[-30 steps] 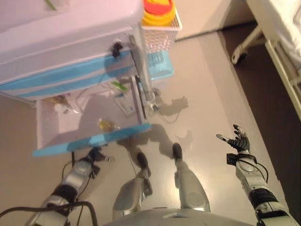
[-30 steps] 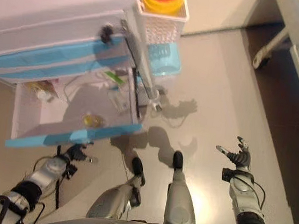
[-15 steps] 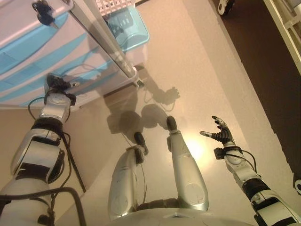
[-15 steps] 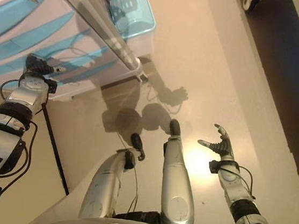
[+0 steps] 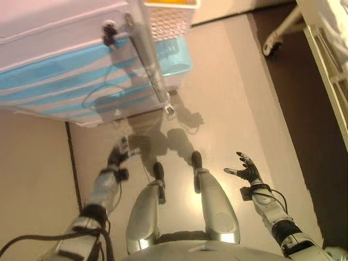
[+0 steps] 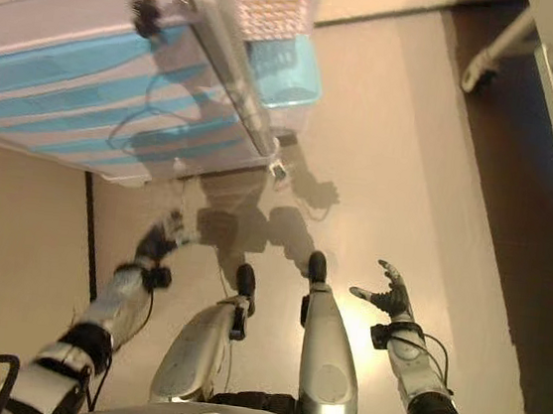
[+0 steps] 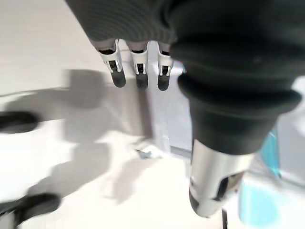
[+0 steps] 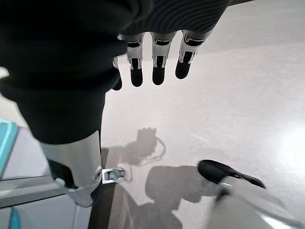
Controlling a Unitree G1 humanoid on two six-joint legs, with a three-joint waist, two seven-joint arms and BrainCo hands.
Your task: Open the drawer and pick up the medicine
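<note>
The cabinet (image 5: 65,81) with white and light-blue drawer fronts fills the upper left. No drawer stands open in these views, and no medicine shows. My left hand (image 5: 116,159) hangs over the floor just below the cabinet's lower edge, touching nothing. In the left wrist view its fingers (image 7: 138,71) are straight and empty, with the cabinet's foot past them. My right hand (image 5: 247,173) is held out low on the right, far from the cabinet. Its fingers (image 8: 157,67) are spread and hold nothing.
A silver rail (image 5: 149,60) runs down the cabinet's right side, with a white basket (image 5: 168,16) and a light-blue bin (image 5: 174,57) beside it. A black key bunch (image 5: 109,32) hangs on the top drawer. A bed frame (image 5: 326,54) stands at the right.
The camera has swung. A second ago a drawer stood open with a small bottle inside; now all fronts look closed. My left hand has come away from the cabinet front.
</note>
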